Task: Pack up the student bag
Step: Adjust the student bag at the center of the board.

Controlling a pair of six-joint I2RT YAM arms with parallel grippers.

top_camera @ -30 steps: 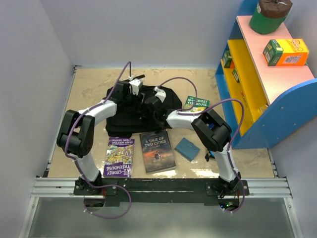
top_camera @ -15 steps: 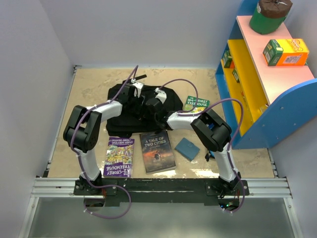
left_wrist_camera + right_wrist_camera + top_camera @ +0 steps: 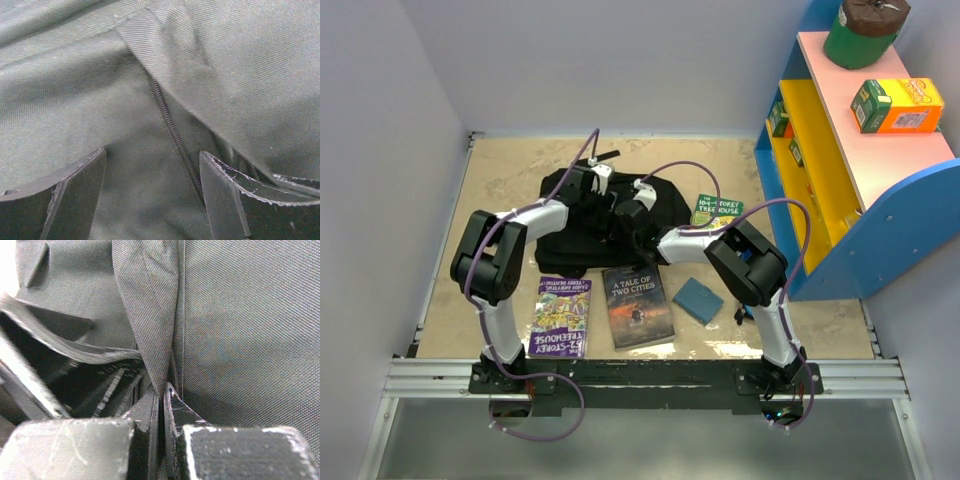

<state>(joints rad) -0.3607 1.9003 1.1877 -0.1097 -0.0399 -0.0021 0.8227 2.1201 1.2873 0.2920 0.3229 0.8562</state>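
Since your right hand (image 3: 161,396) is pinched shut on a fold (image 3: 150,320) of the student bag (image 3: 560,240), the coming move looks like parting the opening. The bag lies flat on the tabletop (image 3: 500,180), long side running left-right, and both hands are on top of it. Your left hand (image 3: 152,172) sits over the bag's left-centre part with its jaws spread apart, gripping nothing. The zipper (image 3: 172,132) runs straight away between its fingers, right under it, so that hand is the nearer one to the zip line. Your right hand is at the bag's middle. Beside the held fold there's a dark gap with zip teeth; can't tell what's inside, no book seen in it. Nothing packed yet, judging by this: just in front of the bag lie the purple book (image 3: 561,315), the dark book (image 3: 638,305) and the blue pencil case (image 3: 698,299), and the green book (image 3: 717,209) lies at its right end.
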